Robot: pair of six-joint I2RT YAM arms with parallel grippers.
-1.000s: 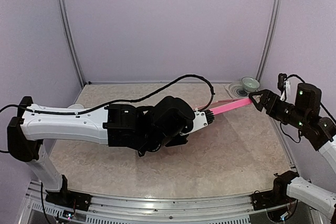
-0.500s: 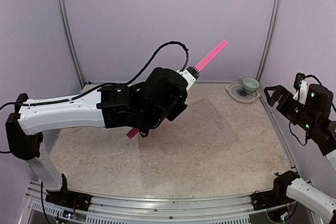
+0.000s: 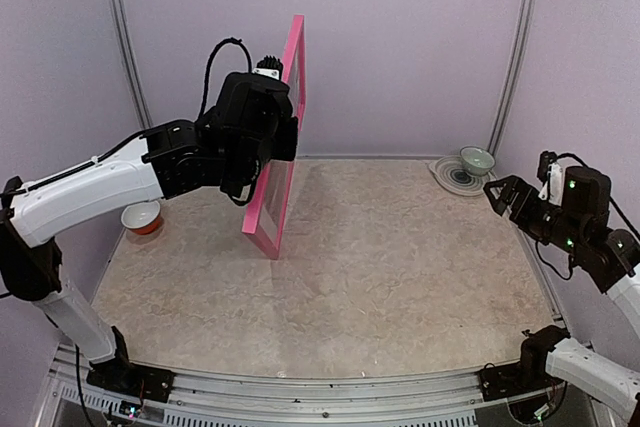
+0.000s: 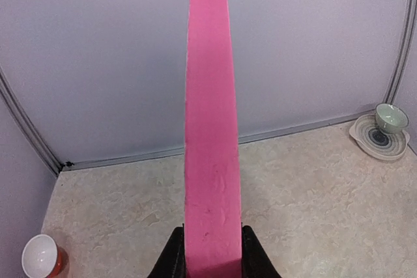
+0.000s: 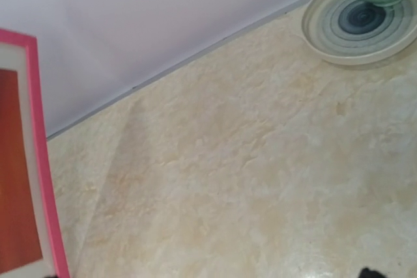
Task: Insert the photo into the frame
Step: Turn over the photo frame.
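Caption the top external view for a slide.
Left pincer grips the pink frame upright over the table; right pincer stands open at the side.

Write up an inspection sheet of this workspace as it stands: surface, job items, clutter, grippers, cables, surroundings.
Surface: beige marbled tabletop, no damage seen.
Job's things: pink frame held upright on edge, lower corner near the tabletop, contact unclear; red photo shows inside it, bordered by a white mat.
Clutter: green bowl on a ringed plate in the far right corner; white-and-orange bowl at the left edge.
Grippers: left gripper shut on the pink frame's edge; right gripper open, holding nothing.
Cables: black cable arches over the left arm beside the frame.
Surroundings: lilac walls, metal corner posts.
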